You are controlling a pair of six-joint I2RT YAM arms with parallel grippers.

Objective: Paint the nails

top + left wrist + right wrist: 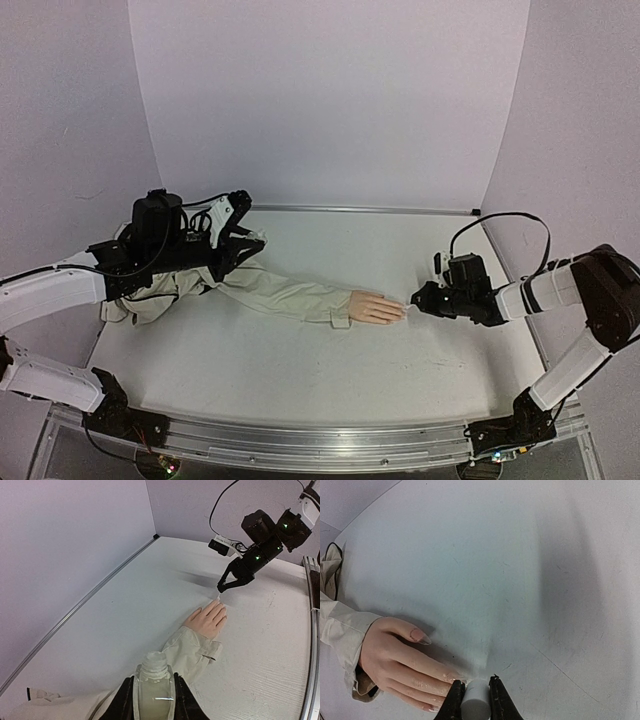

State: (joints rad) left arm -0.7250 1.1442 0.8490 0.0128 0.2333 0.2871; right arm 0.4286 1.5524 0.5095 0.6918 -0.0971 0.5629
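Right wrist view puts me close over the right jaws, which are clamped on a small white cap (476,700) sitting between them. Just left of those jaws lies the mannequin hand (400,655), palm down on the table (520,570), its fingers pointing toward them. The nails (452,677) on the long fingers end right beside the left jaw tip. The thumb nail (420,637) sits farther left and looks glossy. From this angle I cannot tell whether anything touches a nail.

From the left wrist view, a thin pale brush (219,596) pokes out below the right jaws, its tip at the hand's fingertips (218,609). The left jaws are closed around a clear glass bottle (154,685), its uncapped neck pointing out ahead of them. The beige sleeve (192,647) runs out beyond them toward the hand.

From the top view, the sleeve (280,295) stretches from under the left jaws across to the hand (377,308), which is well apart from the left jaws and right up against the right ones.
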